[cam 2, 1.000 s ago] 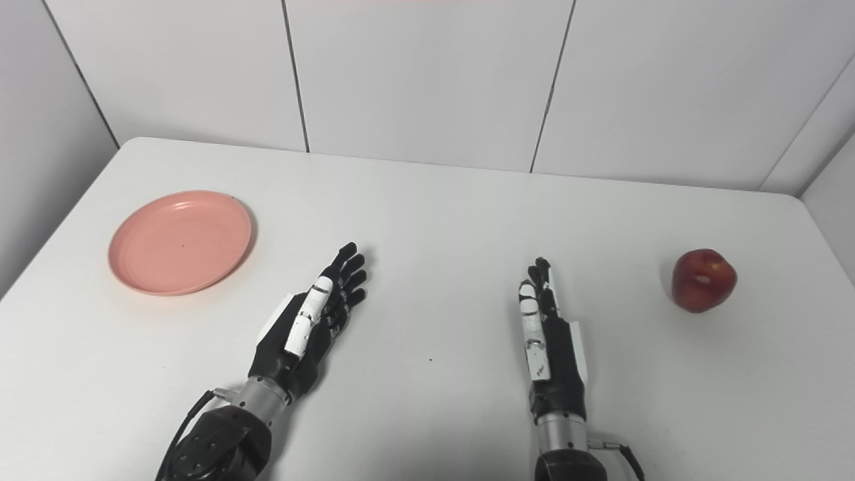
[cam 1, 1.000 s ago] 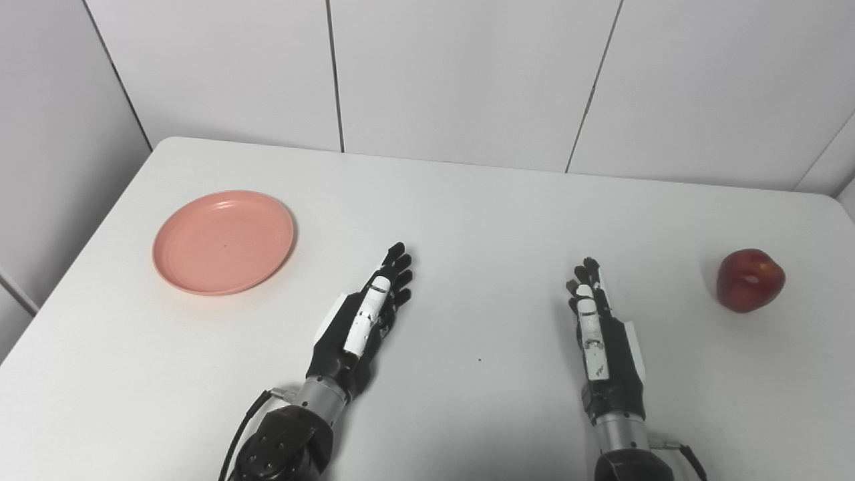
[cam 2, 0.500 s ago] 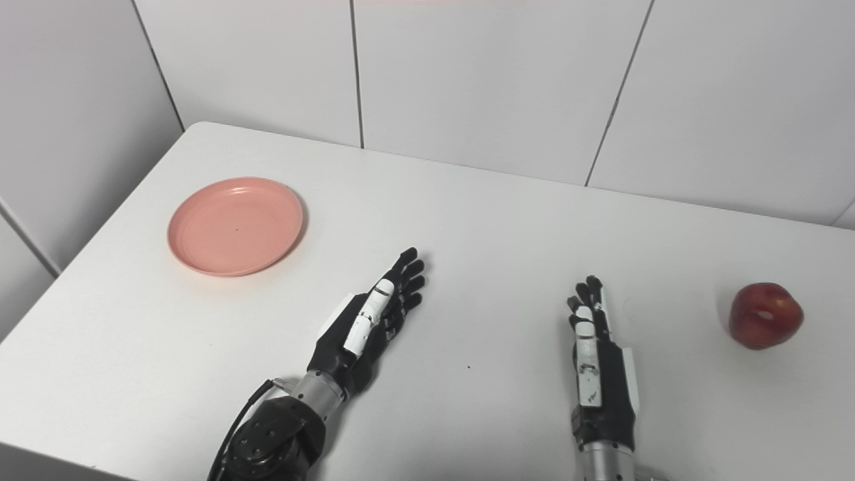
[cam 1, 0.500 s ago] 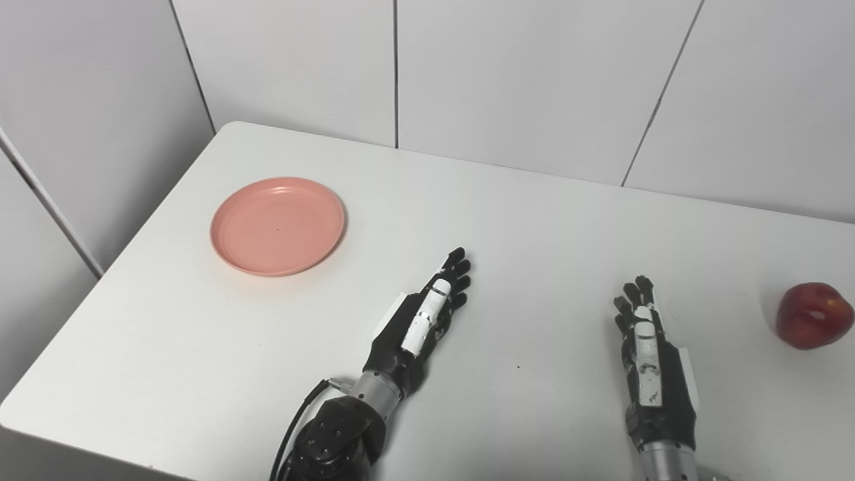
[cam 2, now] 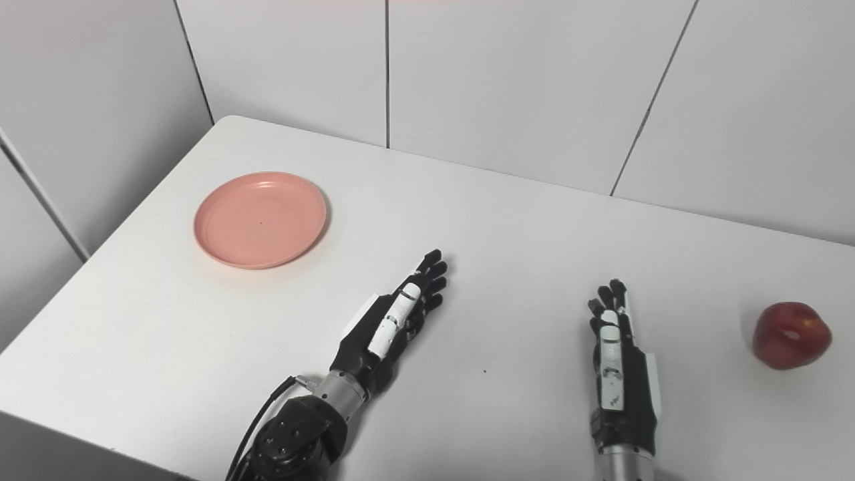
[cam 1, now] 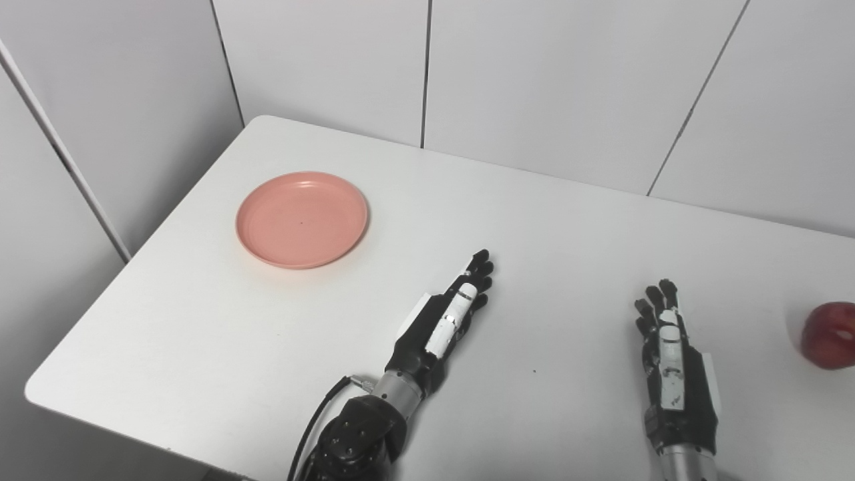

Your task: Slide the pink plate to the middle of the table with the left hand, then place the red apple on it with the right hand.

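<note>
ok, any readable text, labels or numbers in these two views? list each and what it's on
None readable.
pink plate: plain, no print, only a tiny dark speck near its middle.
red apple: no sticker visible.
left robot hand and right robot hand: white panels carry a few small dark marks, too small to read as characters.
white table and wall panels: blank.
</note>
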You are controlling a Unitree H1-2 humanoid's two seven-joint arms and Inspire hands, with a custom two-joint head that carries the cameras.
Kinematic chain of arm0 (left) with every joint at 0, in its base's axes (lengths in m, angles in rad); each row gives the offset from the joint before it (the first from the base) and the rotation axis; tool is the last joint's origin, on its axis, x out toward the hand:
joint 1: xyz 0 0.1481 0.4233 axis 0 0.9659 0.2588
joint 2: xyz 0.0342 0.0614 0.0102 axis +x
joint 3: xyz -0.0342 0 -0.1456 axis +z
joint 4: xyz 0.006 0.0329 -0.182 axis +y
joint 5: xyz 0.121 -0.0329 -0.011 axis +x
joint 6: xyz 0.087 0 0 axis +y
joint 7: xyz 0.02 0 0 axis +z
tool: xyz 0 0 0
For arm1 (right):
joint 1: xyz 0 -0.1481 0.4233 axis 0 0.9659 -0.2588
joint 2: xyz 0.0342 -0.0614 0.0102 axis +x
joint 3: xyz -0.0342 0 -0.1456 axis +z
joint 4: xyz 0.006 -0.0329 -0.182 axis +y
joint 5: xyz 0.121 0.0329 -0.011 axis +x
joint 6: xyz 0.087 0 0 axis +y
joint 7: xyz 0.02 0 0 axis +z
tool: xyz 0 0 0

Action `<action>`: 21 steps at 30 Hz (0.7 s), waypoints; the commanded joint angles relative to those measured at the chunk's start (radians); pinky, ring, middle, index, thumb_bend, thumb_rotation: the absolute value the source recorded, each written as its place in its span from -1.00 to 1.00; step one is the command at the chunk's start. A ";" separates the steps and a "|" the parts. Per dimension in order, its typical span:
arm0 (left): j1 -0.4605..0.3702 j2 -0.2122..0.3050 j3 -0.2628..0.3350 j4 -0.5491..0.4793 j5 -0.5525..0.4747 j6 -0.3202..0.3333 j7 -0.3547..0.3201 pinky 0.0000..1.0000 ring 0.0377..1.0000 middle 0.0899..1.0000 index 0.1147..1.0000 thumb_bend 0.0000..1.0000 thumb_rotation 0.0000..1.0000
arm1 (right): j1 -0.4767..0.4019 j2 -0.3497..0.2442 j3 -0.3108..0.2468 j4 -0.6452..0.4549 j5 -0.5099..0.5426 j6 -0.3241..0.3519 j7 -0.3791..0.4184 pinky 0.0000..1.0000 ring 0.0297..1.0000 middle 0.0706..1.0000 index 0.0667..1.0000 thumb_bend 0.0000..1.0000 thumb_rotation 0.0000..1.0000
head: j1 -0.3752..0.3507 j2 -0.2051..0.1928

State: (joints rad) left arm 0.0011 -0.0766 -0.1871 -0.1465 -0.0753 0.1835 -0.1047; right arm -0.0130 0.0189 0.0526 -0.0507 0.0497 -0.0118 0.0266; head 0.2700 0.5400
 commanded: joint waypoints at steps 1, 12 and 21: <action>-0.025 -0.014 -0.011 0.010 0.002 -0.003 -0.010 1.00 1.00 1.00 1.00 -0.23 1.00 | 0.016 -0.003 -0.007 0.025 0.003 -0.050 0.007 1.00 0.91 0.92 0.96 -0.63 1.00 | -0.002 -0.001; -0.035 -0.011 -0.003 0.017 0.001 -0.015 -0.004 1.00 1.00 1.00 1.00 -0.26 1.00 | 0.013 -0.004 -0.008 0.039 0.007 -0.060 0.009 1.00 0.91 0.93 0.97 -0.63 1.00 | 0.011 -0.007; -0.060 0.001 0.017 -0.019 -0.017 -0.001 -0.013 1.00 0.98 1.00 0.99 -0.26 1.00 | 0.005 -0.005 -0.008 0.068 0.016 -0.095 0.015 1.00 0.92 0.94 0.98 -0.63 1.00 | 0.020 -0.015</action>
State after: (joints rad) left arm -0.0261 -0.0744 -0.1709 -0.1280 -0.0831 0.1858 -0.1066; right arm -0.0234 0.0195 0.0508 -0.0339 0.0587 -0.0499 0.0280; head 0.2915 0.5246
